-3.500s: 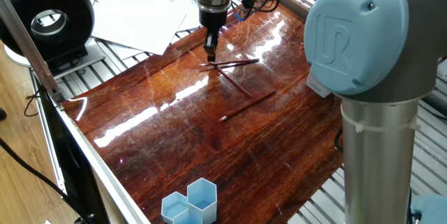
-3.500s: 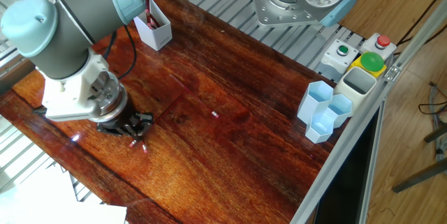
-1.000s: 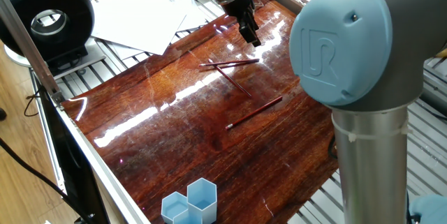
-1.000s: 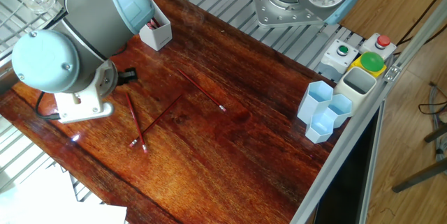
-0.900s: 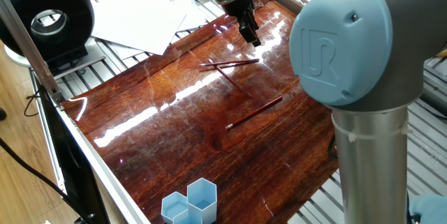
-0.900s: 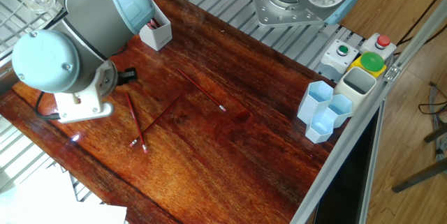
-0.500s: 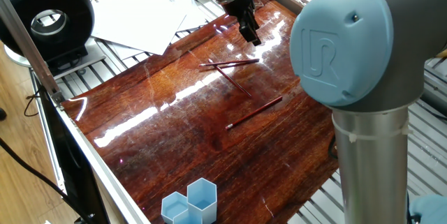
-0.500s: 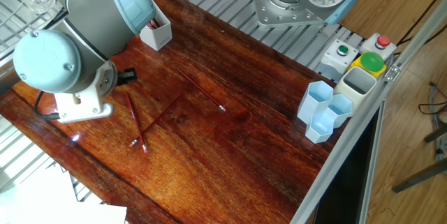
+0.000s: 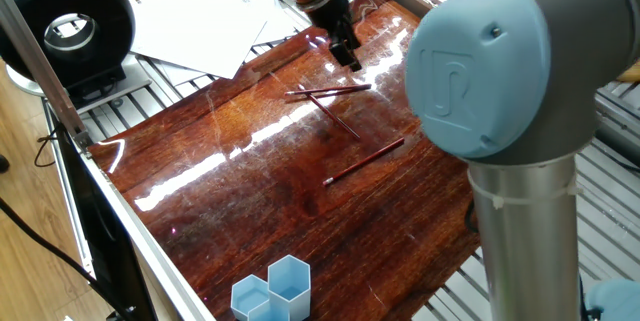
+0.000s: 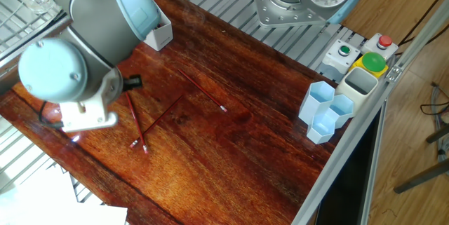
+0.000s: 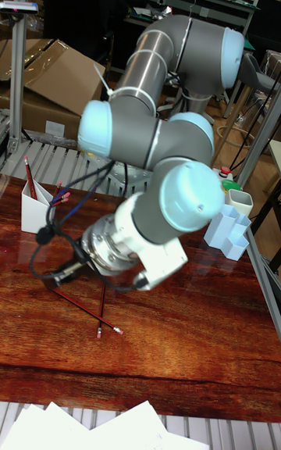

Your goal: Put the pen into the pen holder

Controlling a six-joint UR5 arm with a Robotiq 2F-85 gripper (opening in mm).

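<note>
The pincer [image 9: 347, 58] is hanging tilted above the far end of the desk [image 9: 250, 191], its dark fingers pointing down toward the glossy wood without touching it. From where I'm standing I cannot tell whether those fingers are spread or pressed together; nothing is showing between them. In the other fixed view only the dark tip [image 10: 133, 82] is peeking out from behind the big grey and light blue arm [image 10: 84, 36].

Three red pens are lying flat on the wood. Two of them [image 9: 328, 90] are crossing each other just below and beside the pincer, close to it but apart from it. In the other fixed view the same pair [image 10: 138, 123] is lying near the arm's wrist. The third pen [image 9: 364, 160] is lying on its own, farther out toward the middle of the desk, slanted, with its pale tip pointing toward the near side.

The pen holder [image 10: 159, 34], a small white cup with flat sides, is standing upright near the far edge of the desk, partly hidden behind the arm in that view. In the tall fixed view it [image 11: 35, 212] is sitting at the left, well apart from the pincer, with red pens standing inside it.

The light blue honeycomb cups [image 10: 326, 111] are standing at the opposite edge, right beside a pale square cup. White paper sheets [image 9: 205, 21] are lying just off the desk's far corner.
</note>
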